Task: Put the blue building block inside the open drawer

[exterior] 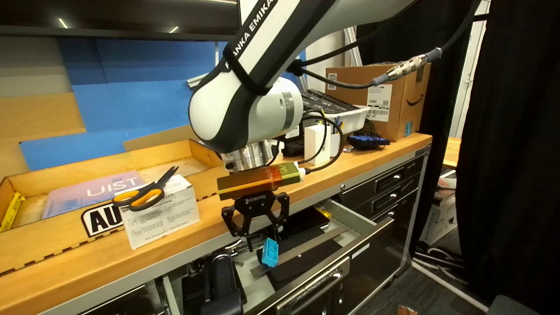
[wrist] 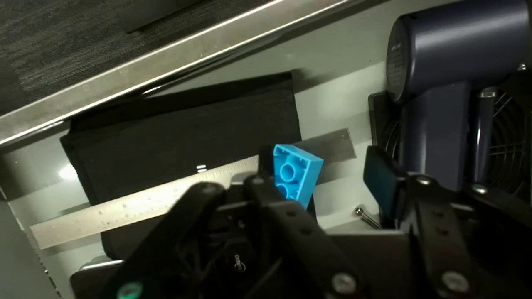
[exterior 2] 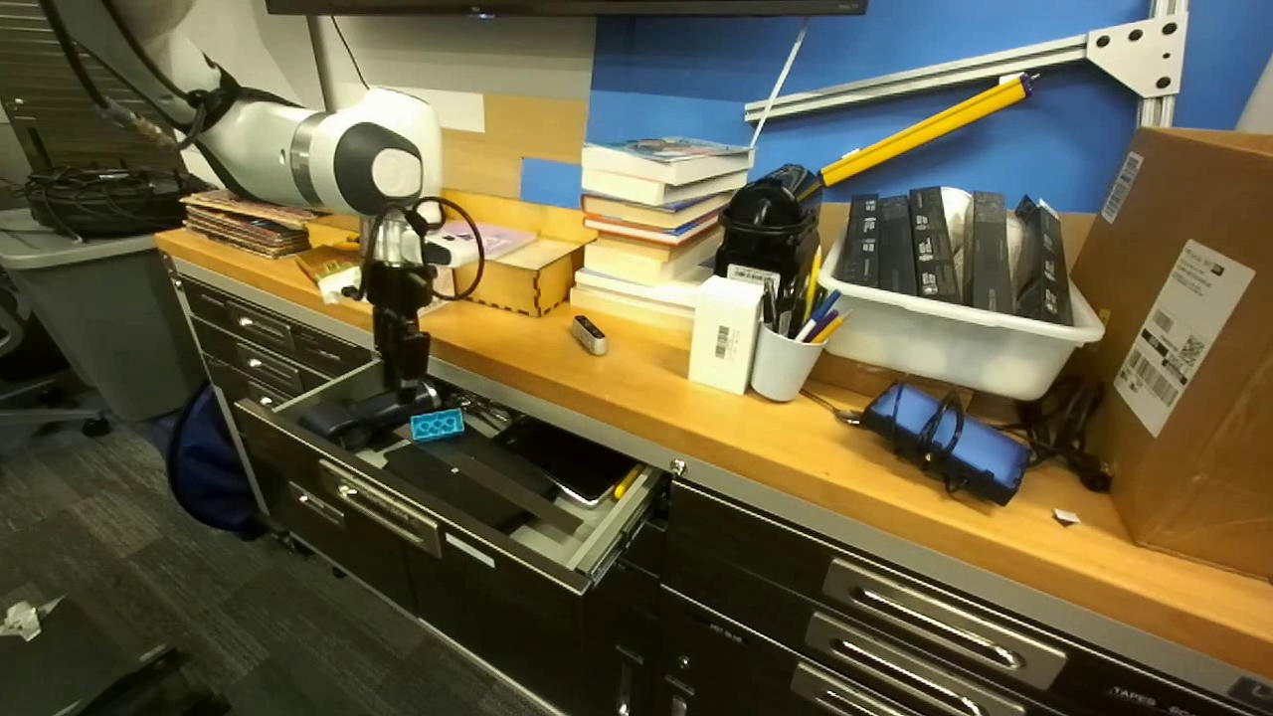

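Blue block (exterior: 270, 253), tilted, and there it is in an exterior view, just below the tips of the pincer (exterior: 263, 241), over the open drawer (exterior: 352, 213); scissors (exterior: 156, 188) lie on a white box (exterior: 162, 221). In an exterior view, books (exterior 2: 656, 197) stand piled on the worktop (exterior 2: 557, 373), and the block shows near the pincer's tips, drawer beneath. On to the wrist view: pincer spread wide! Block right beside one finger, touching or not I cannot tell; ruler (wrist: 137, 201), black pouch (wrist: 187, 124) and hair dryer (wrist: 457, 50) lie below.
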Action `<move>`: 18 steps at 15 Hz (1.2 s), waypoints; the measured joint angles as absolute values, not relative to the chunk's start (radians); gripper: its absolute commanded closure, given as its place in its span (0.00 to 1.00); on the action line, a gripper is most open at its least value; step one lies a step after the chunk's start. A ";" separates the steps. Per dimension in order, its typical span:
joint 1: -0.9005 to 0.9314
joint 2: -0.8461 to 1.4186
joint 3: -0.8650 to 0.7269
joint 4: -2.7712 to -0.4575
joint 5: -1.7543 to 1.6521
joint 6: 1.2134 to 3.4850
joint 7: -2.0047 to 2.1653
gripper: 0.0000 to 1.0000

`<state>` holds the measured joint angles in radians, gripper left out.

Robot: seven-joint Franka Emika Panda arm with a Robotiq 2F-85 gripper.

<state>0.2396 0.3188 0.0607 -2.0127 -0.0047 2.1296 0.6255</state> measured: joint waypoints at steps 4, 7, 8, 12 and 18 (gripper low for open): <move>0.229 0.284 0.061 -2.073 0.000 2.128 0.619 0.00; 0.208 0.235 0.057 -2.168 0.002 2.126 0.618 0.00; 0.199 0.224 0.055 -2.200 0.007 2.126 0.618 0.00; 0.157 0.212 0.052 -2.303 0.054 2.136 0.596 0.00; 0.127 0.228 0.054 -2.332 0.168 2.144 0.483 0.00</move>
<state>0.1273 0.2280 0.0539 -2.3317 0.1678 2.1435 0.4835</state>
